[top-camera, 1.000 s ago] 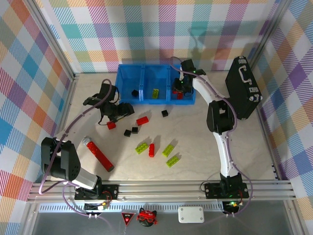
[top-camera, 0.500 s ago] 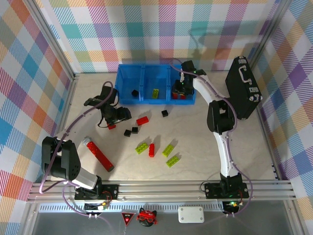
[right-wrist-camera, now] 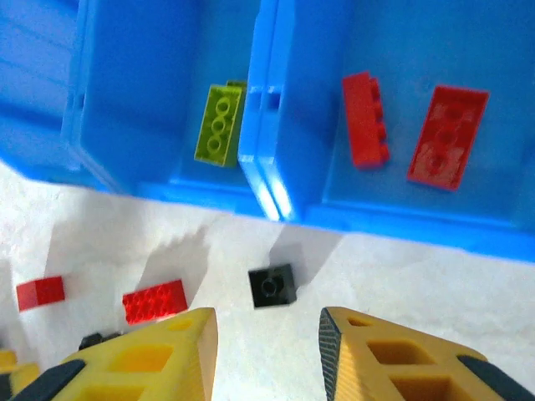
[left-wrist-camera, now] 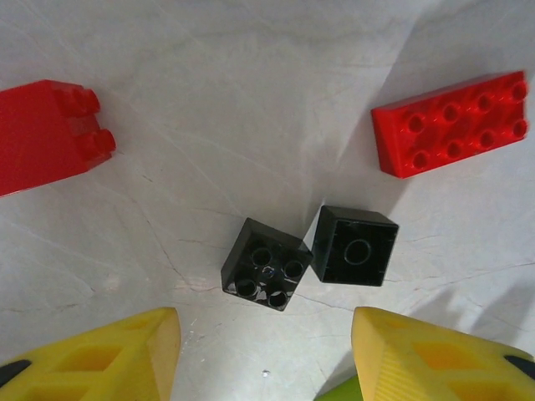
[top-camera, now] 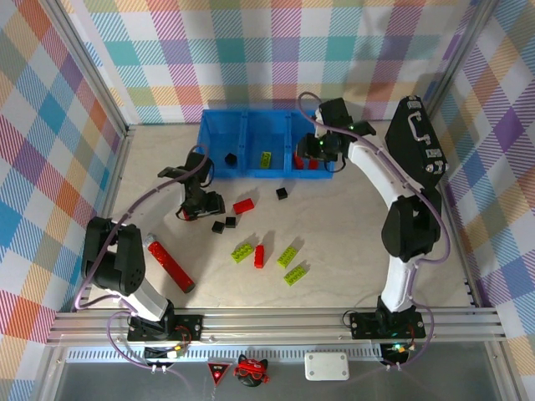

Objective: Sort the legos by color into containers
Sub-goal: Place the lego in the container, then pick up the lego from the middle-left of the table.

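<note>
The blue containers (top-camera: 216,160) stand at the back. Their left bin holds a black lego (top-camera: 230,157), the middle a lime lego (right-wrist-camera: 219,125), the right two red legos (right-wrist-camera: 364,119). My right gripper (right-wrist-camera: 267,334) hovers part open over the right bin, above its red legos. My left gripper (left-wrist-camera: 266,351) is open low over the table, with two black legos (left-wrist-camera: 267,263) lying side by side just ahead of its fingertips. A flat red lego (left-wrist-camera: 450,124) and a small red one (left-wrist-camera: 46,135) flank them. Lime legos (top-camera: 289,256) and a red one (top-camera: 259,256) lie mid-table.
A long red bar with a black end (top-camera: 170,266) lies at the front left. A black briefcase (top-camera: 415,149) leans at the right wall. Plaid walls close in the table on three sides.
My left gripper has come down and nearer, toward the pair of black legos. My right gripper has pulled up from the right bin and its arm has swung to the right.
</note>
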Robot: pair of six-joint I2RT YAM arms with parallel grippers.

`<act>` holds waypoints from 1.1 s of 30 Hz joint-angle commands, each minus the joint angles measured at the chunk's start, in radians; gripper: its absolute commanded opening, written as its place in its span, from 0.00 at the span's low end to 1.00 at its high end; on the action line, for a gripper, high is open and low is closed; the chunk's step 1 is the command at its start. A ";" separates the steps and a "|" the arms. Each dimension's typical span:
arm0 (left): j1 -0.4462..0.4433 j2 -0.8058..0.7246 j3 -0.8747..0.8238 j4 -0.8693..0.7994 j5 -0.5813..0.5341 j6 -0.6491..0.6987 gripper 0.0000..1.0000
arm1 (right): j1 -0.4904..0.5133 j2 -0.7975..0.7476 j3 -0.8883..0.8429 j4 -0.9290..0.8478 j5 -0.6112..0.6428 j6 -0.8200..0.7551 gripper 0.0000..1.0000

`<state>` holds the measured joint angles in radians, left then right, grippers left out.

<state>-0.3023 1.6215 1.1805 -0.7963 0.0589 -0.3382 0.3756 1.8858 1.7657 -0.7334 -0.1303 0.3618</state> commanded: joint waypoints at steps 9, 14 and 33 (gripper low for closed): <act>-0.052 0.097 0.041 -0.041 -0.064 0.047 0.54 | 0.013 -0.177 -0.211 0.032 0.025 0.028 0.39; -0.052 0.117 0.073 -0.047 -0.078 0.046 0.53 | 0.013 -0.203 -0.247 0.043 0.025 0.039 0.39; 0.168 0.102 0.102 -0.050 -0.108 -0.015 0.57 | 0.013 -0.229 -0.258 0.038 0.011 0.037 0.39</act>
<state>-0.1505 1.7439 1.2633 -0.8135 -0.0467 -0.3298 0.3912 1.6913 1.5162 -0.6968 -0.1127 0.3878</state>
